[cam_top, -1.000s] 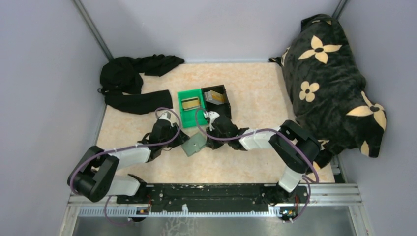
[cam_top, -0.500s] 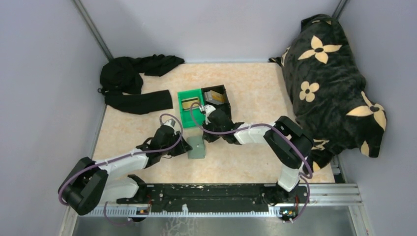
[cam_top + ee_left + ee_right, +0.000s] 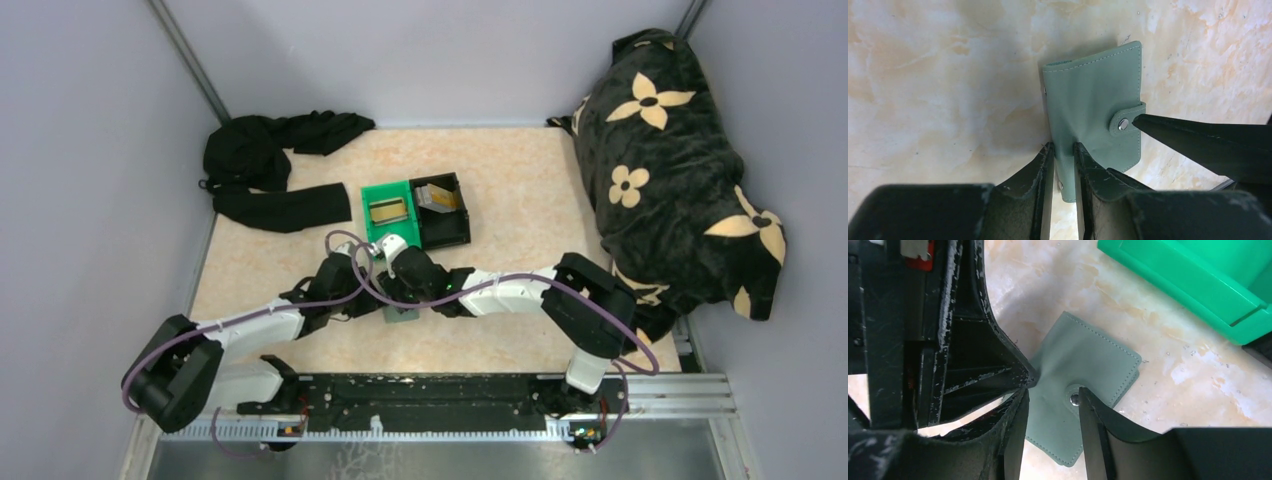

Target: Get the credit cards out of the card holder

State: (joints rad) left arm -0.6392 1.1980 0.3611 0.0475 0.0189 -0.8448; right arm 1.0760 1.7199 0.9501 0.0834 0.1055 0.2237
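Lab test cell, grey walls point(image 3: 90, 150), mounting rail point(image 3: 440, 392), marbled tabletop point(image 3: 530, 200)

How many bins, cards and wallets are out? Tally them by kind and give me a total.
Bins: 2, the green bin and the black bin.
Credit cards showing: 2, the gold card and the second card.
Wallets: 1, the card holder.
Total: 5.

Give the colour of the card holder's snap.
Shiny silver snap on the pale green card holder; clearest in the left wrist view.
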